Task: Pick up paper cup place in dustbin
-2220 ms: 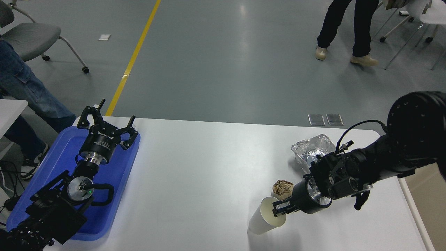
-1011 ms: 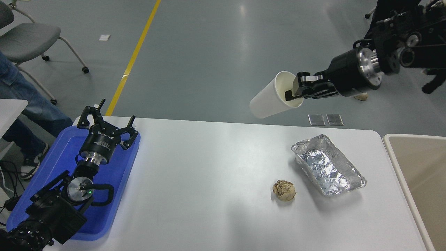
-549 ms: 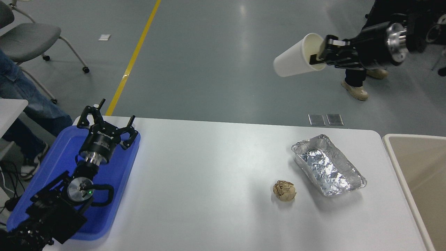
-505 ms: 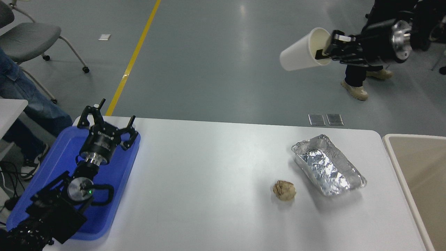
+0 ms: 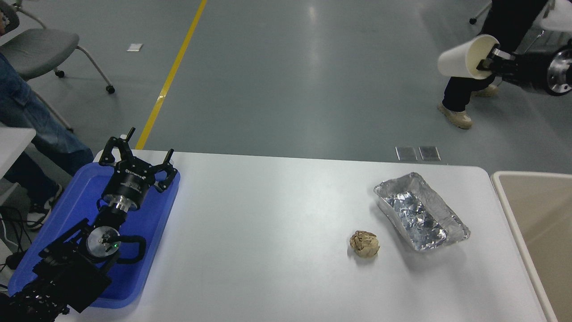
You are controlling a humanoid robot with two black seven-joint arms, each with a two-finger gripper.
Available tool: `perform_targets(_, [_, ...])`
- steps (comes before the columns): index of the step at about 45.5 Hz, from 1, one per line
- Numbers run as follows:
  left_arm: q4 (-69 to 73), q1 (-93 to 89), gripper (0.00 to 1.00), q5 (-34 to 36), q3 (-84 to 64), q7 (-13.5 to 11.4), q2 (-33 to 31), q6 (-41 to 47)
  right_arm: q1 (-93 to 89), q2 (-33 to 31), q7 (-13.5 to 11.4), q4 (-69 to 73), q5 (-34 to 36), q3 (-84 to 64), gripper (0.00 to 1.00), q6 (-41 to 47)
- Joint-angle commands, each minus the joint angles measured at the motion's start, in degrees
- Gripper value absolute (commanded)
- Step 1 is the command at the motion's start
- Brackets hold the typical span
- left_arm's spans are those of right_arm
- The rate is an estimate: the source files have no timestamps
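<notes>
Fingers: right black gripper [image 5: 486,65] is pinching the rim of the small white tapered paper cup [image 5: 464,58], one finger inside the mouth, one outside
Cup: tipped on its side way up in the air, base sticking out left of the fingers, well off the white table [image 5: 268,232]
Bin: big beige rectangular plastic dustbin [image 5: 536,210] sits far below the fingers, at the table's right end
Leftovers: crinkled silver foil tray [image 5: 420,212] and crumpled brown paper ball [image 5: 364,243], down-left of the fingers
Left black gripper [image 5: 136,154]: parked over the blue plastic tray [image 5: 67,210], fingers spread apart, holding nothing
Background: person's dark trouser legs [image 5: 473,80] right behind the cup
</notes>
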Motion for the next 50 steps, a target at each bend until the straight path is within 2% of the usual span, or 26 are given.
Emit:
perform_targets(1, [0.00, 0.00, 1.00, -0.01, 0.00, 0.00, 0.00, -0.08, -11.75, -2.05, -11.44, -5.31, 1.58, 0.24, 0.00, -7.36])
perform_targets(2, [0.00, 0.00, 1.00, -0.01, -0.09, 0.08, 0.00, -0.08, -13.15, -2.14, -12.94, -5.83, 1.58, 0.42, 0.00, -7.97])
perform_targets(3, [0.00, 0.00, 1.00, -0.01, 0.00, 0.00, 0.00, -0.08, -13.94, -2.14, -13.39, -6.19, 1.58, 0.59, 0.00, -8.41])
perform_targets(8, [0.00, 0.00, 1.00, -0.01, -0.09, 0.00, 0.00, -0.08, -17.29, -2.75, -13.83, -7.33, 1.58, 0.77, 0.00, -10.08])
perform_targets(15, [0.00, 0.00, 1.00, -0.01, -0.09, 0.00, 0.00, -0.07, -21.59, -5.74, -14.01, -8.65, 1.67, 1.03, 0.00, -12.54])
perform_targets(28, [0.00, 0.00, 1.00, -0.01, -0.09, 0.00, 0.00, -0.08, -33.90, -5.83, -14.09, -12.52, 4.40, 7.53, 0.00, -13.60])
perform_targets(50, [0.00, 0.00, 1.00, -0.01, 0.00, 0.00, 0.00, 0.01, -47.35, -4.25, -14.01, -14.80, 4.05, 21.50, 0.00, -14.66])
